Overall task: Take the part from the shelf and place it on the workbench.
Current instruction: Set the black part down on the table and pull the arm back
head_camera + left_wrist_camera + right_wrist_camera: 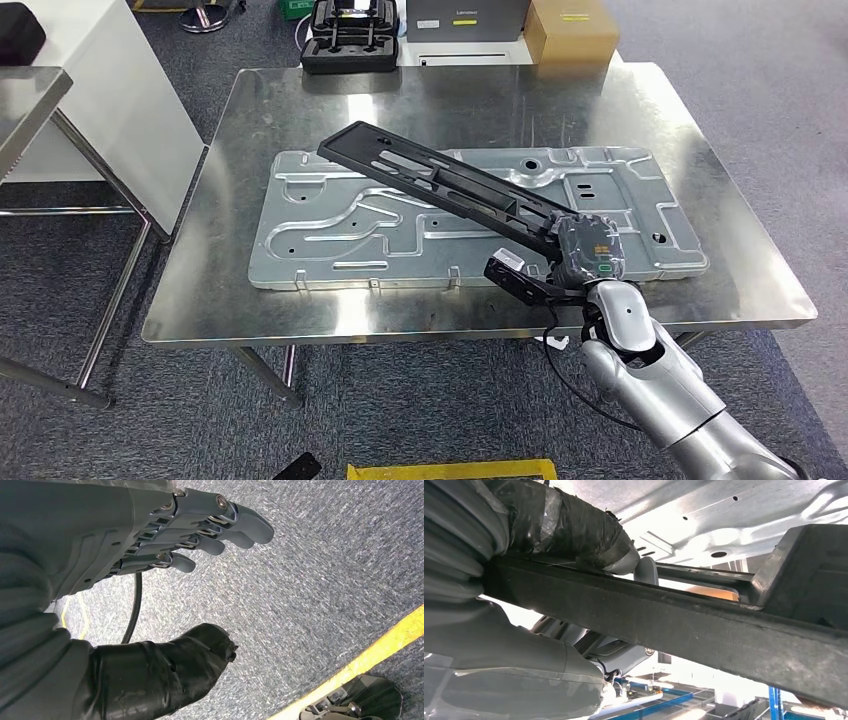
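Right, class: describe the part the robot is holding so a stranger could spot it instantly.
Find the steel workbench, then the grey stamped panel lying flat on it. Slanting across that panel is a long black part, gripped at one end by the right hand; it alone is black and tilted.

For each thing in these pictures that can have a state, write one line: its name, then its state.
Black part: gripped at one end, slanting over the metal panel.
Right hand: grips the black part.
Left hand: holds nothing, hangs over carpet.
Metal panel: lying flat on the workbench.
Black case: open.
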`<state>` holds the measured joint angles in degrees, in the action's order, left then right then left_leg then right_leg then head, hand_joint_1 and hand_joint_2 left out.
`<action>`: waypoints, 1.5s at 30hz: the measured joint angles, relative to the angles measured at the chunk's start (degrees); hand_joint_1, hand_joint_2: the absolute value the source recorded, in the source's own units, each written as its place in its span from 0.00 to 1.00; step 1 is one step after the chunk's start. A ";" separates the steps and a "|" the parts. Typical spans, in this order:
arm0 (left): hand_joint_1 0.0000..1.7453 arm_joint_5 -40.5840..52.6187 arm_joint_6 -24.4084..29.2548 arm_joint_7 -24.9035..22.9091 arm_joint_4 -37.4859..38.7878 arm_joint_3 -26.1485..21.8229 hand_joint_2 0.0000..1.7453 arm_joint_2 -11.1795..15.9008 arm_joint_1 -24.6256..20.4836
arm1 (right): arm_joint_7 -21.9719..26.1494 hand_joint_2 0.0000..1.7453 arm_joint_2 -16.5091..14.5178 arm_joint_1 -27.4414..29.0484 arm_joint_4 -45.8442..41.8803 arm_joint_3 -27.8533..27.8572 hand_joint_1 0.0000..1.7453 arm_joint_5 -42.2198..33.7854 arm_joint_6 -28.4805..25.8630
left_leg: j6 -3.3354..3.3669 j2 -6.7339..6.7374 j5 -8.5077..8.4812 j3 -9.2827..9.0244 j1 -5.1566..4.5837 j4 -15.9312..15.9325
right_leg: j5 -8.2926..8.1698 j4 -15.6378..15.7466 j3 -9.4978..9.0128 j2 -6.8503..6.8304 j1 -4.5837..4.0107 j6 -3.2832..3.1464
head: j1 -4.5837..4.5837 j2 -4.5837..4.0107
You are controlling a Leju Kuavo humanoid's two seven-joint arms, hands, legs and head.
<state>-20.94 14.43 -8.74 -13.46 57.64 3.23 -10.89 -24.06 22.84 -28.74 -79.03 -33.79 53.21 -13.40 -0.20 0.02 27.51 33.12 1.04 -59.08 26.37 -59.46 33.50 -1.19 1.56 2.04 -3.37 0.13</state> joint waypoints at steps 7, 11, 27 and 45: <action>0.00 0.00 0.02 0.00 0.00 0.00 1.00 -0.01 -0.01 | 0.00 1.00 0.00 -0.01 0.00 0.00 1.00 0.01 0.00 | 0.00 0.00 0.00 0.00 0.00 0.00 | 0.00 0.00 0.00 0.00 0.00 0.00 | 0.01 0.00; 0.00 0.01 0.08 0.00 0.00 0.00 1.00 -0.07 -0.01 | 0.00 1.00 0.00 -0.02 0.00 0.00 1.00 0.01 0.00 | 0.00 0.00 0.00 0.00 0.00 0.00 | 0.00 0.00 0.00 0.00 0.00 0.00 | 0.01 0.00; 0.00 0.01 0.13 0.00 0.00 0.00 1.00 -0.21 -0.07 | 0.00 1.00 0.00 -0.04 0.00 0.00 1.00 0.02 0.00 | 0.00 0.00 0.00 0.00 0.00 0.00 | 0.00 0.00 0.00 0.00 0.00 0.00 | 0.00 0.00; 0.00 2.57 4.43 -1.74 0.00 0.14 0.25 -0.75 -0.20 | -0.68 0.00 0.29 0.97 0.01 0.00 0.00 0.30 -0.15 | 0.00 0.09 0.00 -0.04 0.00 0.00 | 0.00 0.00 0.00 0.03 0.00 0.00 | 0.01 0.00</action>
<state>-18.37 18.85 -10.48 -13.46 57.78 2.48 -11.10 -24.74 23.13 -27.77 -79.02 -33.79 53.51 -13.55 -0.20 0.11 27.52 33.08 1.04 -59.09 26.36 -59.46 33.50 -1.16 1.56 2.04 -3.35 0.13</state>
